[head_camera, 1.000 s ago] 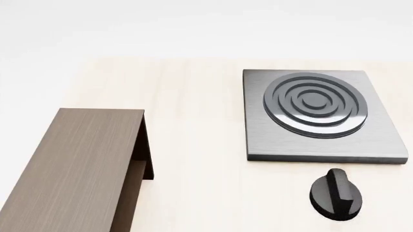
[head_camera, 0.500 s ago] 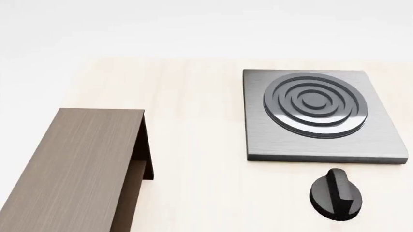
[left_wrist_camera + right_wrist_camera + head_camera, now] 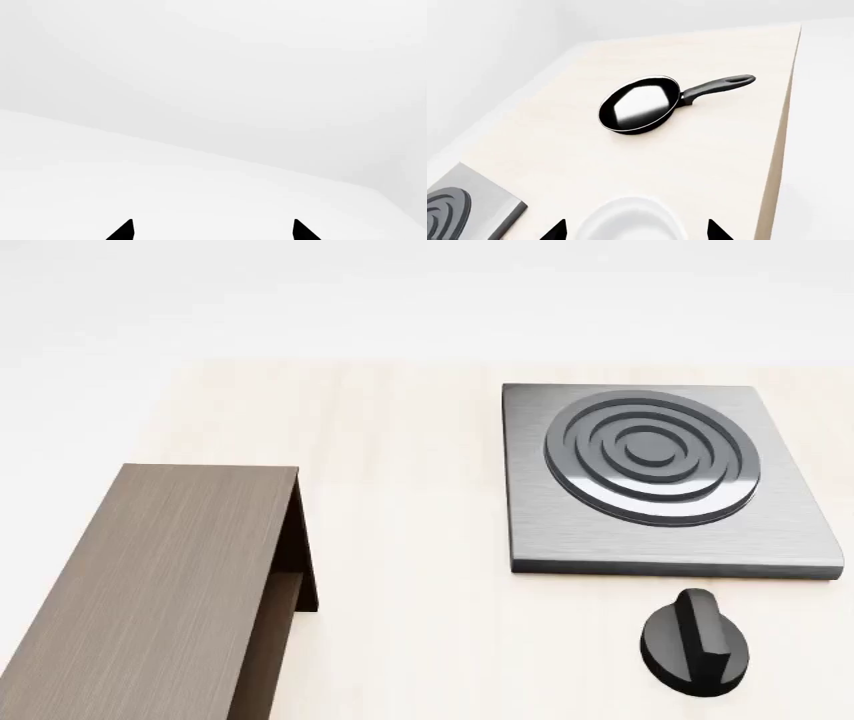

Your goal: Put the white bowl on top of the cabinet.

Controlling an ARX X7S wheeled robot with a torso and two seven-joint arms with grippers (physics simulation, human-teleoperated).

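A white bowl (image 3: 630, 221) sits on the pale wooden table (image 3: 707, 155), just below the right claw (image 3: 635, 231), whose two dark tips stand apart on either side of the bowl's rim without touching it. Beyond it lies a black frying pan (image 3: 640, 104). From the head camera, the dark brown cabinet (image 3: 147, 590) stands well apart from the grey stove plate (image 3: 661, 475) and its black knob (image 3: 694, 642). The left claw (image 3: 212, 231), tips spread, faces blank white.

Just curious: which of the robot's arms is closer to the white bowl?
Right. The white bowl lies directly ahead of the right gripper; the left gripper faces blank white background.
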